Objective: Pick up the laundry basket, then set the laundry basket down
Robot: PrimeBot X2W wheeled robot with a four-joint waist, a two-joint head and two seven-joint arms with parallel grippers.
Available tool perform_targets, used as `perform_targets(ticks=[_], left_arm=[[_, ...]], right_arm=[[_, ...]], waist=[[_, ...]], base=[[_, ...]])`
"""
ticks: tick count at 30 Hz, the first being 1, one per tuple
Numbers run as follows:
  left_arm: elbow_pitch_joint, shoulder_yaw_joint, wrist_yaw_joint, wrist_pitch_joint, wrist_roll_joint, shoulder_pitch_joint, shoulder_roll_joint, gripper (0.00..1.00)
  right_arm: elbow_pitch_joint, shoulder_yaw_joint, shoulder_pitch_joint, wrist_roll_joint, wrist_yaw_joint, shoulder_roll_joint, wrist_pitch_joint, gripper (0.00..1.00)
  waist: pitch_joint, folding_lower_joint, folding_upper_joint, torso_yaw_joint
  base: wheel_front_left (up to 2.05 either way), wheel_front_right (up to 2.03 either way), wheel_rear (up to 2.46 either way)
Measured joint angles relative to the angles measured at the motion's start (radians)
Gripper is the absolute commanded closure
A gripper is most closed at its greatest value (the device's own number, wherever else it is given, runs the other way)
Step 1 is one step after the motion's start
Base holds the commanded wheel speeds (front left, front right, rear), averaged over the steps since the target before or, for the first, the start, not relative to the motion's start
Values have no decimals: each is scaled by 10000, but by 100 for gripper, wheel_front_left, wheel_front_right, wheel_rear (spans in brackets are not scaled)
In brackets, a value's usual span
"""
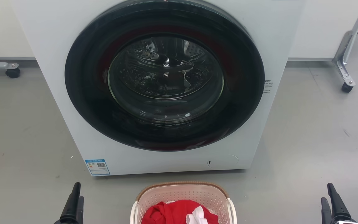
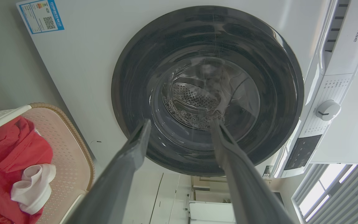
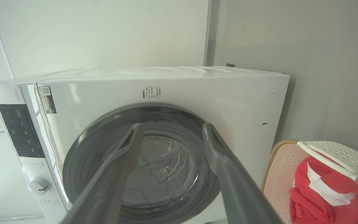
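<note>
The laundry basket (image 1: 182,193) stands on the grey floor at the bottom centre of the head view, just in front of the washer. It is pale pink and perforated, with a brown woven-look rim and white side handles. Red clothing (image 1: 169,213) and a white piece lie in it. My left gripper (image 1: 78,193) is well to its left and my right gripper (image 1: 327,192) well to its right, both apart from it. In the wrist views the left gripper (image 2: 180,122) and right gripper (image 3: 172,126) are open and hold nothing. The basket (image 2: 70,146) (image 3: 283,168) sits off to the side in both wrist views.
A white front-loading washer (image 1: 57,93) with its dark round door (image 1: 166,77) shut stands close behind the basket. Wheeled metal frame legs stand at the far left (image 1: 12,73) and far right (image 1: 346,84). Bare grey floor lies on both sides of the basket.
</note>
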Motion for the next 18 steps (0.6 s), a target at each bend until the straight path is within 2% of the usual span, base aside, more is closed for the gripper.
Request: perform_targets(ticks=[14, 18], left_arm=[[-140, -748, 0, -773, 1413, -236, 328, 0], [-140, -1070, 0, -957, 2184, -432, 508, 0]], right_arm=[[-75, 713, -196, -2104, -17, -500, -669, 0], [-73, 959, -210, -2888, -194, -692, -832, 0]], waist=[[-43, 1, 0, 0], [-52, 0, 0, 2]], base=[[0, 0, 0], [0, 0, 0]])
